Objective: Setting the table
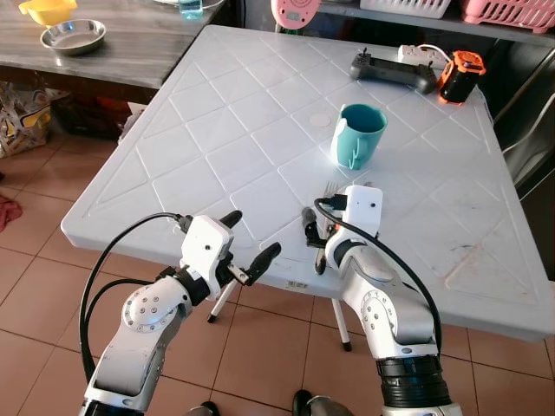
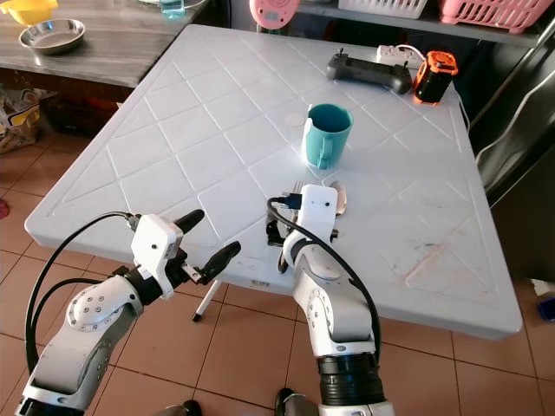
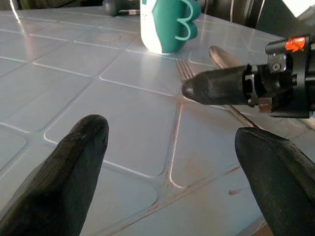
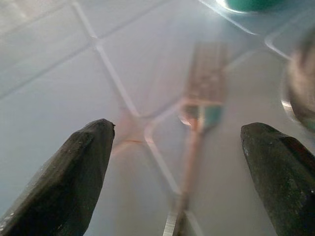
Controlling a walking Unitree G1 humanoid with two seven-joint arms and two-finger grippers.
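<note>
One silver fork (image 4: 199,105) and one spoon (image 3: 222,55) lie flat on white tabletop (image 1: 217,130) beside one teal mug (image 1: 358,135). Right claw (image 4: 179,162) spread open over fork; left claw (image 1: 251,244) open too.

Table inventory: one teal mug (image 1: 359,135), one fork (image 4: 201,110), one spoon (image 3: 222,56), one black controller (image 1: 393,72), one orange device (image 1: 460,76).

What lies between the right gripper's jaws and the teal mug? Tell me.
A fork lies on the white table between the open right gripper and the teal mug, as the right wrist view shows.
</note>
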